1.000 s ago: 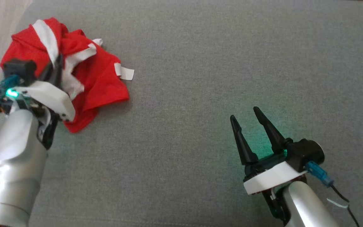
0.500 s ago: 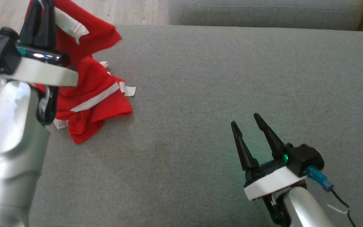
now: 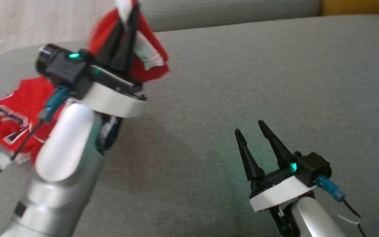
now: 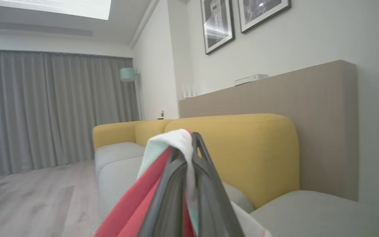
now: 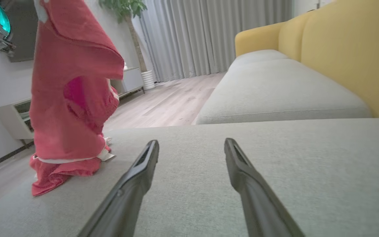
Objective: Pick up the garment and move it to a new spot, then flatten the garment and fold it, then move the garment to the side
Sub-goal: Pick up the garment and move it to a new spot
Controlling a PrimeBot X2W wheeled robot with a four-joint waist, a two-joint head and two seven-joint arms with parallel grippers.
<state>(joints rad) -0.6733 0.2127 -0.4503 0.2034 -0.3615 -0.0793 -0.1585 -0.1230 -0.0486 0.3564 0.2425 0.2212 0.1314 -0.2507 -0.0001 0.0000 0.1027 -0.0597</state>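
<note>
The garment point(image 3: 18, 115) is red with white trim. It hangs from my left gripper point(image 3: 131, 13), which is raised high at the upper left and shut on a white-edged fold of it. In the left wrist view the red and white cloth point(image 4: 163, 154) is pinched between the closed fingers. The right wrist view shows the garment point(image 5: 74, 98) draped down at the left, its lower end resting on the grey cushion point(image 5: 275, 171). My right gripper point(image 3: 247, 126) sits low at the lower right, open, with nothing between its fingers point(image 5: 143, 164).
A wide grey sofa cushion point(image 3: 242, 82) spreads under both arms. Another grey seat point(image 5: 275, 89) with a yellow backrest point(image 5: 350, 56) lies beyond. Wood floor point(image 5: 163, 105) is off the cushion's far left edge.
My left gripper has lifted the garment off the cushion and carried it up and to the right. The camera has tilted up too. The right gripper stays open in place.
</note>
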